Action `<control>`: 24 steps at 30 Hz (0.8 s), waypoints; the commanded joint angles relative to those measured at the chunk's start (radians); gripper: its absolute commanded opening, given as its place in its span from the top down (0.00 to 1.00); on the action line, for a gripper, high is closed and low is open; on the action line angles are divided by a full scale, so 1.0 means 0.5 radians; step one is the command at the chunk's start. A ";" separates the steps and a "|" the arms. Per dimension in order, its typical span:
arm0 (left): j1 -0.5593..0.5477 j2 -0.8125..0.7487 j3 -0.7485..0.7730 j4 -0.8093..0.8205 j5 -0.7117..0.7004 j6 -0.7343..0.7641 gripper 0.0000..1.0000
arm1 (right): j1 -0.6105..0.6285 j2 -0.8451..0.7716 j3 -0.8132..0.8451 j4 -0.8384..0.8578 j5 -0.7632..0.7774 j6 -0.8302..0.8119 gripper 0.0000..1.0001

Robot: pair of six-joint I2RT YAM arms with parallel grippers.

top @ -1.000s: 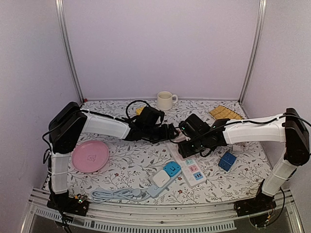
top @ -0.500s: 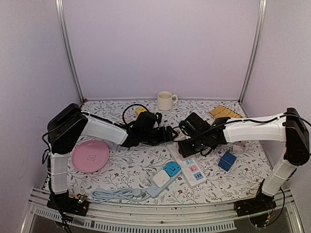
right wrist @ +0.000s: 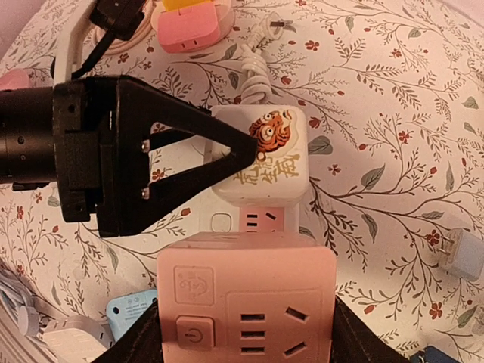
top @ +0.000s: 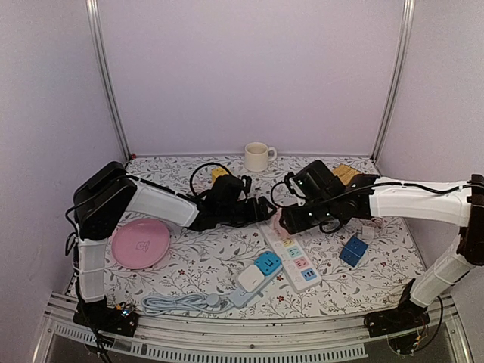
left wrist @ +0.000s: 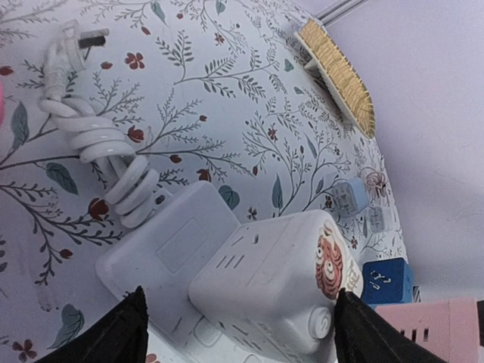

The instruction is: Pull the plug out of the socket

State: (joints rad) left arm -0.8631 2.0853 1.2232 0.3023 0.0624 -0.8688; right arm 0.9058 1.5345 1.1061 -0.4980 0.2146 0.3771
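From above, the two arms are meeting mid-table over the white power strip (top: 293, 257). The left gripper (top: 266, 212) and right gripper (top: 283, 221) are crowding each other and hiding the strip's far end, so only a sliver of the pink plug (top: 277, 220) is showing. A floral cloth (top: 204, 253) is covering the table, with a pink plate (top: 141, 243), a mug (top: 258, 156) and a blue cube (top: 353, 249) lying on it. Plain lilac walls are closing it in.

In the left wrist view, the left gripper's fingers are standing spread wide, one on each side of the strip and of the white tiger cube (left wrist: 280, 265) sitting on it. Whether they are touching is hard to make out. The lower right corner is cutting off the pink plug. A coiled white cord (left wrist: 106, 155) is trailing over the cloth.

In the right wrist view, the right gripper is pinching the pink plug by its sides, with its fingers running out of frame. The plug is covering the strip just beside the tiger cube, but it is lifted clear.
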 commanded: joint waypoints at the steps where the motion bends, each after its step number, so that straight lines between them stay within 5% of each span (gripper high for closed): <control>1: -0.006 0.041 -0.077 -0.470 -0.070 0.082 0.16 | -0.165 -0.144 -0.040 0.098 -0.100 -0.009 0.75; 12: -0.030 -0.139 0.246 -0.670 -0.033 0.273 0.16 | -0.854 -0.182 -0.186 0.561 -0.834 -0.033 0.75; 24: -0.055 -0.541 -0.059 -0.651 -0.112 0.250 0.16 | -1.224 0.287 -0.087 0.867 -1.267 0.047 0.74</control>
State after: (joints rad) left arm -0.8795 1.8824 1.2564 -0.0208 0.0341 -0.7483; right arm 0.3214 1.6077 1.0229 -0.1570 -0.3191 0.3813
